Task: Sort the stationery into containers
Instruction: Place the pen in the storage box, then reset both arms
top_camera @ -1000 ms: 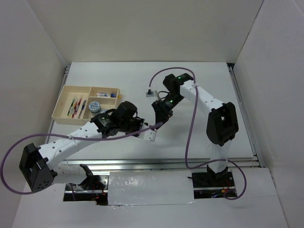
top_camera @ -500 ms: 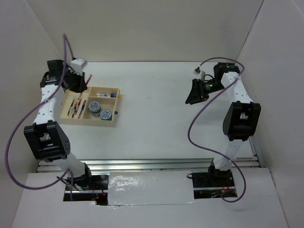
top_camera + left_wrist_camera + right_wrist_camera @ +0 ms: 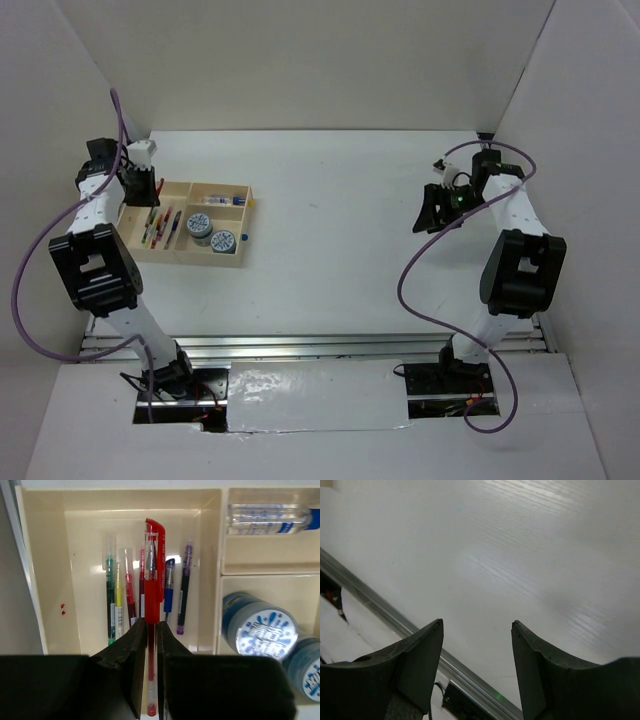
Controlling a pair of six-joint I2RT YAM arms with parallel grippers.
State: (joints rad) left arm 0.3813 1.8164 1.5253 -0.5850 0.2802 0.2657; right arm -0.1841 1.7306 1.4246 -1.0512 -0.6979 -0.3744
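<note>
My left gripper (image 3: 152, 626) is shut on a red pen (image 3: 154, 570), which points away from the jaws and hangs over the left compartment of the tan tray (image 3: 218, 555). Several pens (image 3: 130, 595) (green, yellow, red, blue and dark) lie side by side in that compartment. A clear bottle (image 3: 270, 519) lies in the far right compartment. Three blue-white tape rolls (image 3: 265, 632) sit in the near right one. In the top view the left gripper (image 3: 140, 188) is over the tray's (image 3: 249, 225) left end. My right gripper (image 3: 435, 210) is open and empty over bare table (image 3: 476, 625).
White walls close in the table on the left, back and right. A metal rail (image 3: 320, 343) runs along the near edge and also shows in the right wrist view (image 3: 380, 610). A small blue bit (image 3: 244, 238) lies by the tape rolls.
Both arms have left the table's middle. The left gripper carried the red pen to the tray and came down over its left compartment. The right gripper drew back to the right.
</note>
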